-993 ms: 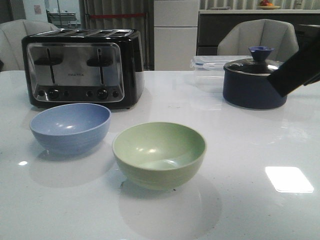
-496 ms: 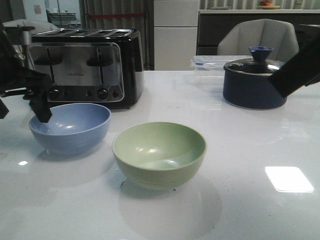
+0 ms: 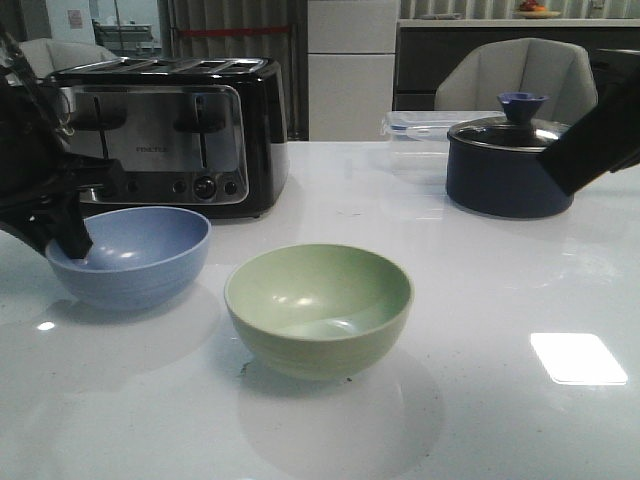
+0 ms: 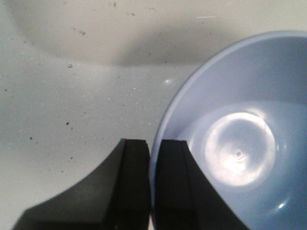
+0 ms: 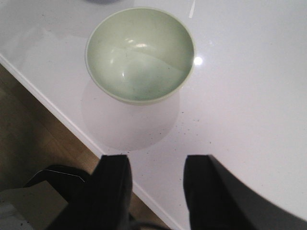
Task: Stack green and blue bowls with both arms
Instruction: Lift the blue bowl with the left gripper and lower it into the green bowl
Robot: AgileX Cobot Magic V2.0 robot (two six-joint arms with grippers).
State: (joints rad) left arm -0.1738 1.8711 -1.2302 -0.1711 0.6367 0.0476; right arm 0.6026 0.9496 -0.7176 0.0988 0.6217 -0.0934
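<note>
Nearest on the white tabletop [image 3: 480,420], green bowl [image 3: 318,308], bare surface all round. Behind it to the left, blue bowl [image 3: 128,256], nudged slightly leftward from half a second ago, left tool [image 4: 149,184] now lower and clamped across its left rim, one finger inside, one outside. Right tool [image 5: 156,187] fingers apart, high above the tabletop's edge. Beyond, toaster [image 3: 165,130] and navy pot [image 3: 505,160]

left gripper [image 3: 70,240]: now pinching blue bowl [image 3: 135,258] rim | bowl: shifted slightly left
</note>
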